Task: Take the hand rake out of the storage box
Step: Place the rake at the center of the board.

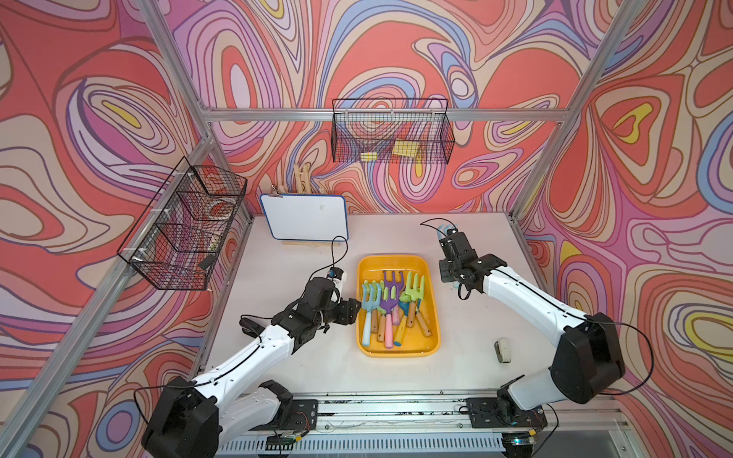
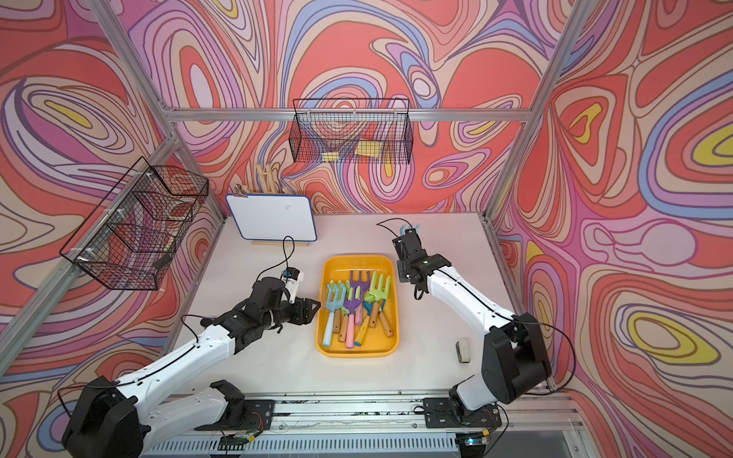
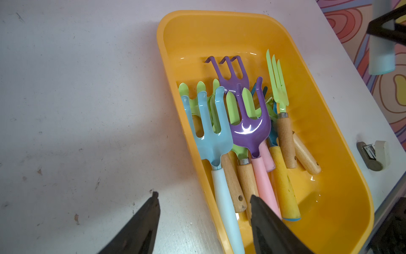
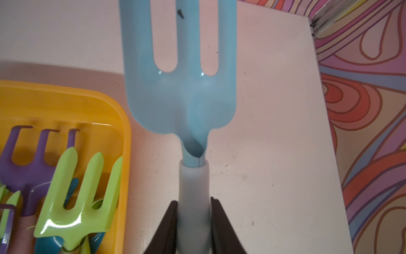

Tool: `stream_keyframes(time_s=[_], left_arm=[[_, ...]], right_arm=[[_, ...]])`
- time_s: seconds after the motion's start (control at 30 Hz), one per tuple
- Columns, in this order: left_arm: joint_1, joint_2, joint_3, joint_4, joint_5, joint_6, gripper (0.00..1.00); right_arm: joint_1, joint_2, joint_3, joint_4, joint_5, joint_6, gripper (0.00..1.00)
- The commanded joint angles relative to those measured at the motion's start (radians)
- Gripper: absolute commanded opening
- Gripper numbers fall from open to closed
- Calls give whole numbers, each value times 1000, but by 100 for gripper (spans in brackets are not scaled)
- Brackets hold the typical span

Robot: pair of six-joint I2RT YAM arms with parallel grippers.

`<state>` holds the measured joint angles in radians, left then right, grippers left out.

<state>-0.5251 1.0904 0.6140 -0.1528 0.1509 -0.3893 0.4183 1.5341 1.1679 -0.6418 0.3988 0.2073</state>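
Blue hand rake [image 4: 182,88] sticks straight out from your right gripper [image 4: 193,201], which is clamped on its pale handle, over the table [image 4: 274,132] just beside the yellow storage box [image 4: 66,92], while your left gripper [image 3: 203,195] hangs with jaws apart at the box's other side.

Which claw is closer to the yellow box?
Left. The left gripper sits open at the storage box rim; the right gripper, holding a light-blue rake, is off past its far corner.
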Motion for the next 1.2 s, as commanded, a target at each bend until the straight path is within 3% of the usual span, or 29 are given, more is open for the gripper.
stream_keyframes(time_s=[0.0, 0.33, 0.7, 1.17], left_arm=[[-9, -7, 22, 14, 3, 12, 70], [-10, -14, 21, 13, 9, 12, 70], [-13, -11, 21, 16, 14, 12, 70], [-19, -7, 21, 17, 13, 12, 70]], right_arm=[[-5, 50, 34, -26, -47, 15, 14], [-24, 100, 44, -28, -73, 15, 13], [-32, 272, 107, -84, -120, 18, 11], [-56, 311, 131, -88, -132, 20, 11]])
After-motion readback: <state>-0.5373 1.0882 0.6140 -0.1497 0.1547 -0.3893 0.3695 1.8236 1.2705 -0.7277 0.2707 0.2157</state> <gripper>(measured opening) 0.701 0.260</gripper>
